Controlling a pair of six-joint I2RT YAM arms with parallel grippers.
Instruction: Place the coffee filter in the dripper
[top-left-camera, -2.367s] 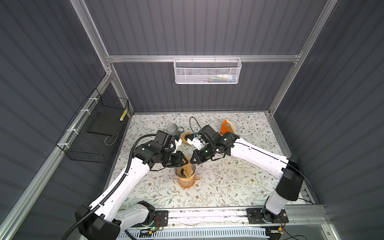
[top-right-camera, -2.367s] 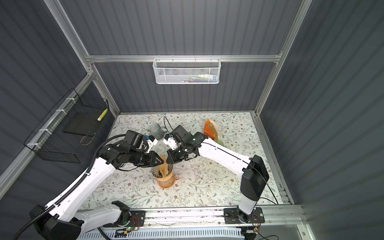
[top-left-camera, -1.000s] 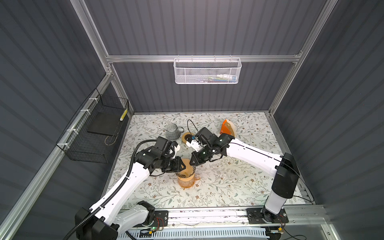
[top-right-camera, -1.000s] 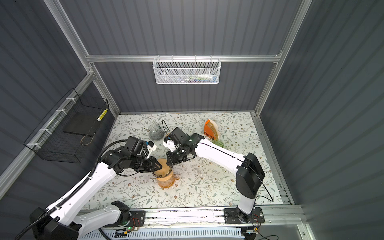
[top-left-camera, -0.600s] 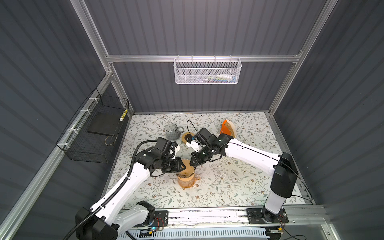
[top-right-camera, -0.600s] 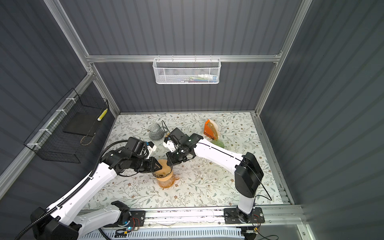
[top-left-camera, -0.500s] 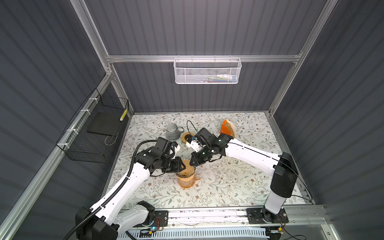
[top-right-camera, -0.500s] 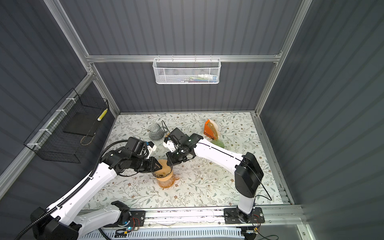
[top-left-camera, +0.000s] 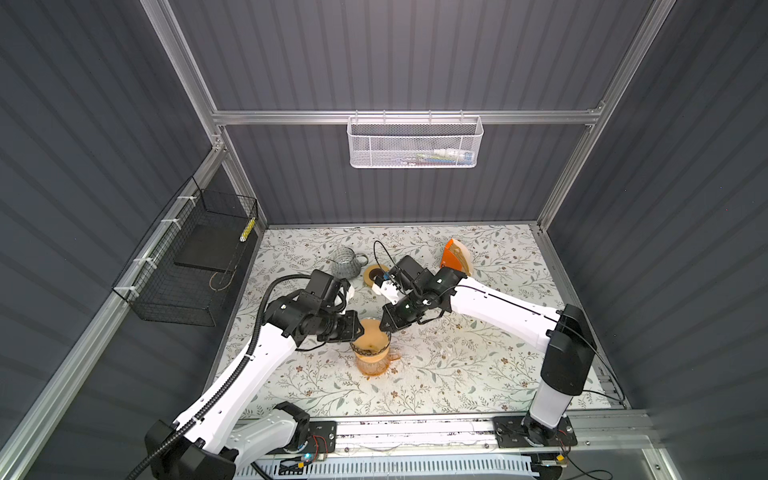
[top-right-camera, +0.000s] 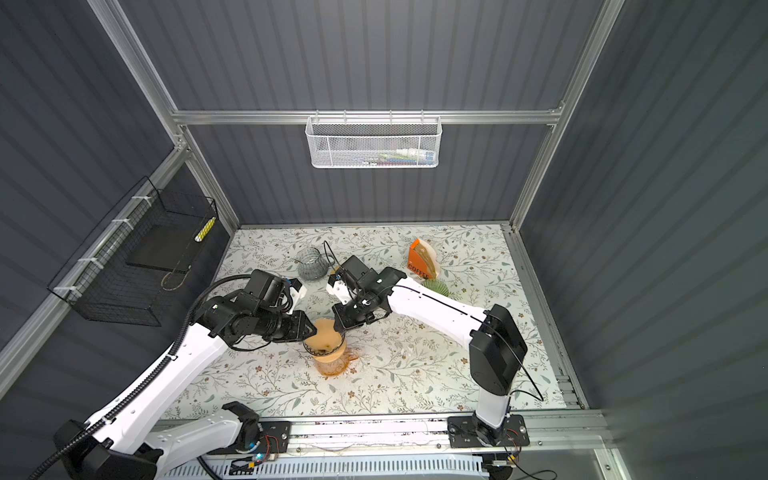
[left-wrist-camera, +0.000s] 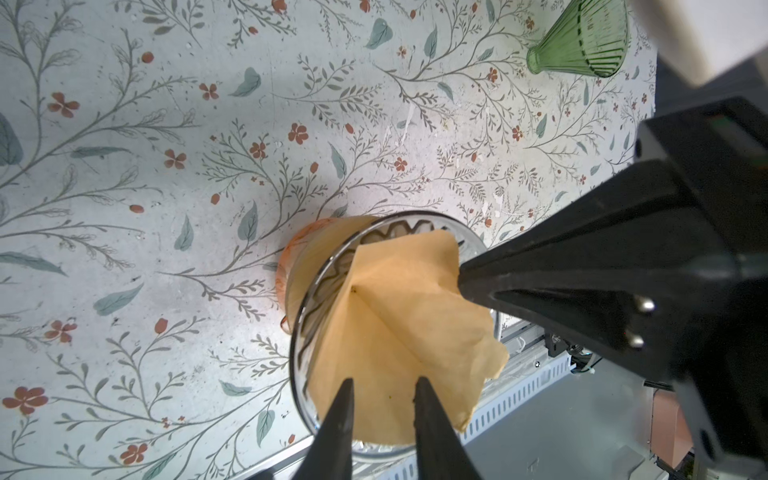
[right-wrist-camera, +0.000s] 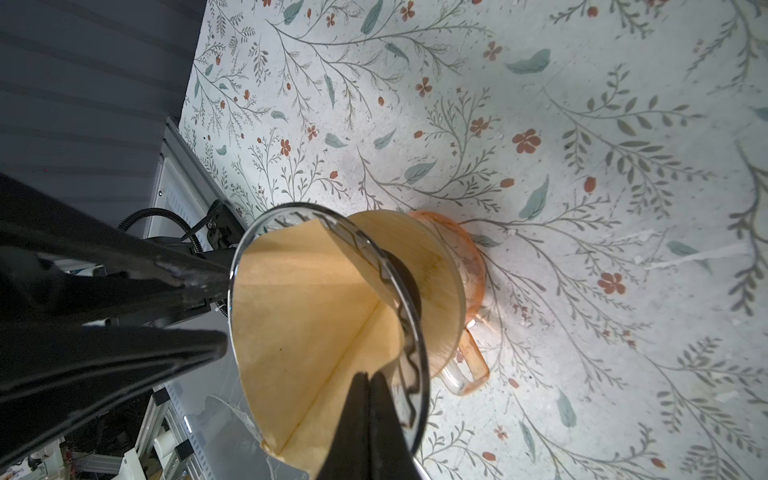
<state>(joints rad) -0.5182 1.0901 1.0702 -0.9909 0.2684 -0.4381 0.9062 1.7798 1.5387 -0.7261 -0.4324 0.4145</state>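
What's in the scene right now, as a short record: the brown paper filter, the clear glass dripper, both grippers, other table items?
target: clear glass dripper, standing on an orange glass server
item: brown paper coffee filter, opened into a cone inside the dripper, edge above the rim
left gripper: open, tips at the dripper's rim
right gripper: shut, tip at the filter's edge
other items: green ribbed glass, orange filter box, clear glass jug

The word "COFFEE" is printed in dark letters on the orange wedge-shaped filter holder (top-right-camera: 417, 262), right of centre in a top view.
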